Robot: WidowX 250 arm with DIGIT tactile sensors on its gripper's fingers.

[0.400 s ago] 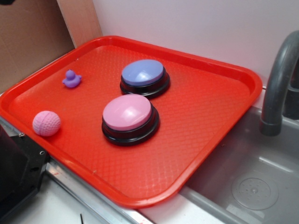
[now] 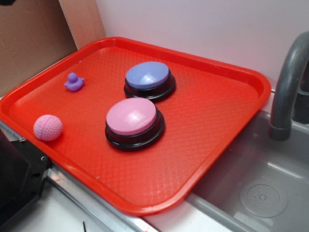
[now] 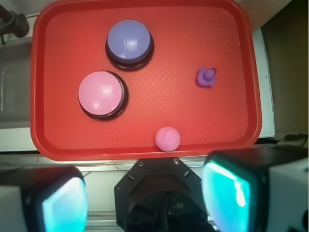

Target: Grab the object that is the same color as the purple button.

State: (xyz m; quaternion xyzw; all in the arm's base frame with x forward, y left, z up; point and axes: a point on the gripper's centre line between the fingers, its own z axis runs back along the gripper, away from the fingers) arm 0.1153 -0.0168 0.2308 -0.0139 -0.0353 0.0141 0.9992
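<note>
In the wrist view the gripper (image 3: 145,200) hangs wide open and empty at 6 o'clock, its 2 fingers (image 3: 231,191) below the red tray (image 3: 58,150). Next comes the pink ball (image 3: 167,138), then the pink button (image 3: 100,93). The purple duck (image 3: 206,77) sits at 2 o'clock, apart from the purple button (image 3: 128,40) at 11 o'clock.

Oblique side view, overhead wrist view; shared red tray (image 2: 227,140) (image 3: 241,96).
</note>
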